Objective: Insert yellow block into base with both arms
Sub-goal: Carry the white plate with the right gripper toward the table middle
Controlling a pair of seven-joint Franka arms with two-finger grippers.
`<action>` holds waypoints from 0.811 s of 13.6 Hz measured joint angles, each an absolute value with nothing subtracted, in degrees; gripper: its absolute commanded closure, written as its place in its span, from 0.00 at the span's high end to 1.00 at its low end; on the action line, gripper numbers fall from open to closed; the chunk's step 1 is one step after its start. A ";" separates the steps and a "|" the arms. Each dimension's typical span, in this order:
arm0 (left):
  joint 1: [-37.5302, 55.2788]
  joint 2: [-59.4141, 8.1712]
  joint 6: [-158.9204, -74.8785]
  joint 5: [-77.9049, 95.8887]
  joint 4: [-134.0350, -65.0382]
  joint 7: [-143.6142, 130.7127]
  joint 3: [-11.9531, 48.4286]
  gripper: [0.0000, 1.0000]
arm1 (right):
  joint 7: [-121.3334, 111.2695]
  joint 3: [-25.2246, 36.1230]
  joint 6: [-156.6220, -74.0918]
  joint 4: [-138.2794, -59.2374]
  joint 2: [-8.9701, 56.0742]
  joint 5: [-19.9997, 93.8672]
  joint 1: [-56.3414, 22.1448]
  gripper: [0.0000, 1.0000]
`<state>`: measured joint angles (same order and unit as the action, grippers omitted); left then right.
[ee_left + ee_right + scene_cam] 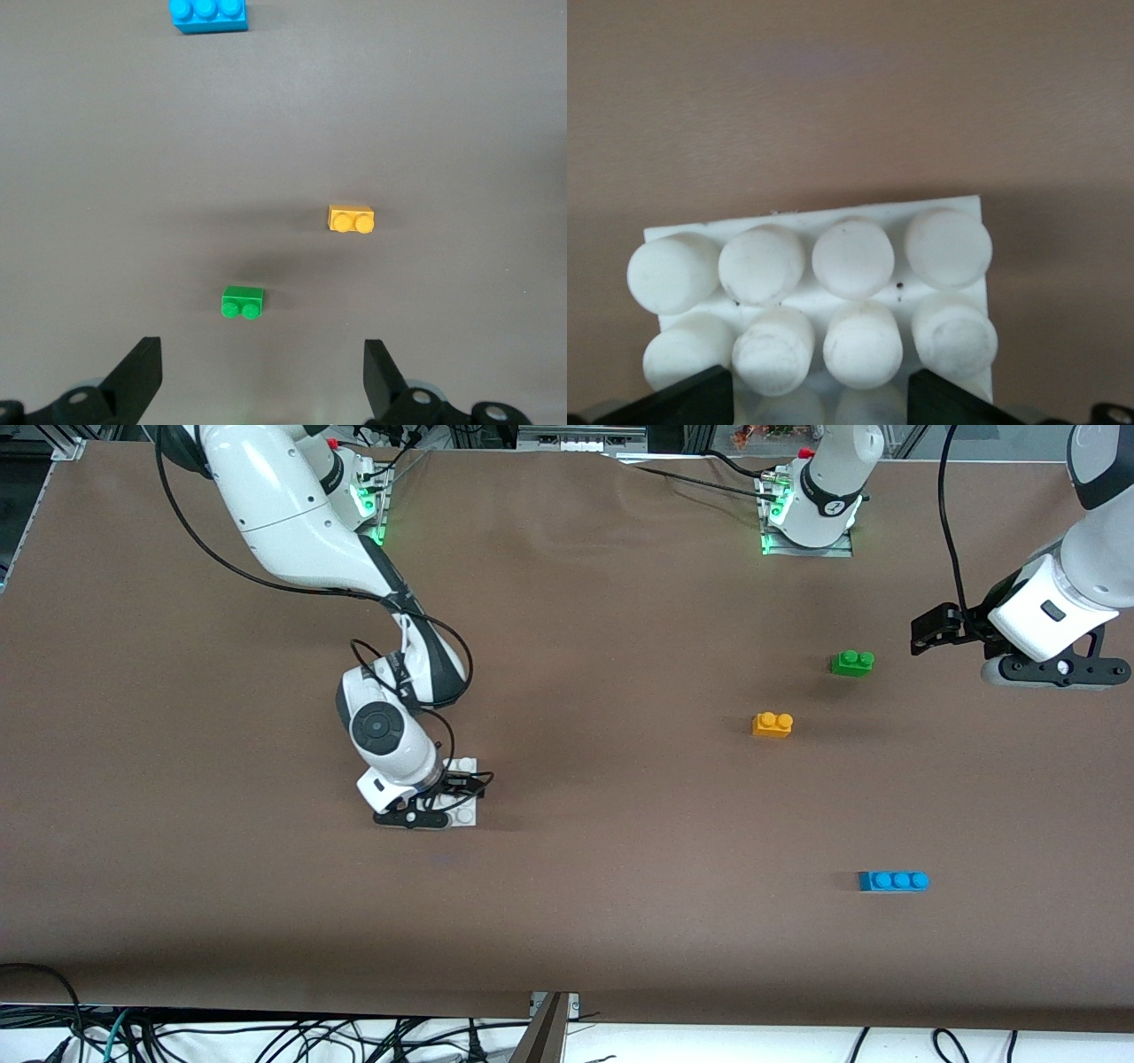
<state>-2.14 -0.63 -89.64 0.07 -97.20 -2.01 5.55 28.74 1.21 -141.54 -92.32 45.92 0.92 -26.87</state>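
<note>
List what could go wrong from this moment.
1. The green brick lies close beside the yellow block; the open left tool, up over the table, could descend on the wrong one.
2. The right tool straddles the base at its edge; it might tilt or slip.

High front camera, two wrist close-ups

No text, label or number can be read on anything here

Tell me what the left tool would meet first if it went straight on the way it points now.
Probably bare table: the left tool, fingers open, points down at the cloth. The green brick lies just ahead of its fingertips, the yellow block further on; depth is hard to judge.
</note>
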 measured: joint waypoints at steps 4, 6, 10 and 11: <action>-2.14 -0.63 -89.64 0.07 -97.20 -2.01 5.55 1.00 | 35.02 0.90 -142.26 -89.22 47.54 1.20 -30.78 1.00; -2.14 -0.63 -89.64 0.07 -97.20 -2.01 5.55 1.00 | 38.34 0.84 -142.39 -87.12 48.38 1.21 -33.01 1.00; -2.14 -0.63 -89.64 0.07 -97.20 -2.01 5.55 1.00 | 43.11 0.81 -142.45 -83.47 50.04 1.23 -36.45 1.00; -2.14 -0.63 -89.64 0.07 -97.20 -2.01 5.55 1.00 | 44.04 0.81 -142.46 -82.80 50.32 1.23 -37.12 1.00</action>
<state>-2.14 -0.63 -89.64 0.07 -97.20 -2.01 5.55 44.04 0.81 -142.46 -82.80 50.32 1.23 -37.12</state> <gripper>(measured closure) 0.000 0.000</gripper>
